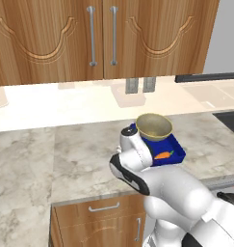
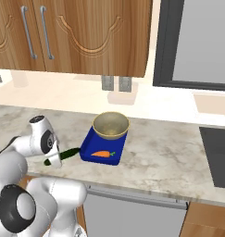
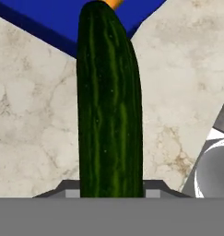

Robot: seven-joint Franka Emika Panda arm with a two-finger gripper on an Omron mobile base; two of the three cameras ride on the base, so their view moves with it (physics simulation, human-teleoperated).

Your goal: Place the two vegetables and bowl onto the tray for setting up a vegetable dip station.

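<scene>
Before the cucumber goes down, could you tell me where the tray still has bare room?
The bowl crowds the tray's far half. The carrot lies along the near edge; bare blue remains between the two. The gripper holds the cucumber left of the tray.

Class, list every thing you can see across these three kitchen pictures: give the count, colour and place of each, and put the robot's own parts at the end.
tray: one, deep blue, on the marble counter near its front edge.
bowl: one, tan with an olive inside, on the far end of the tray.
carrot: one, orange with a green top, lying in the near end of the tray.
cucumber: one, dark green, held off the counter beside the tray, pointing toward it.
counter: one, pale marble, across the scene.
wall cabinets: wooden doors with metal handles, above the counter.
drawer: one, wooden, below the counter.
arm: one, white with dark joints, in the foreground.
fingers: grey, beside the cucumber's near end.
</scene>
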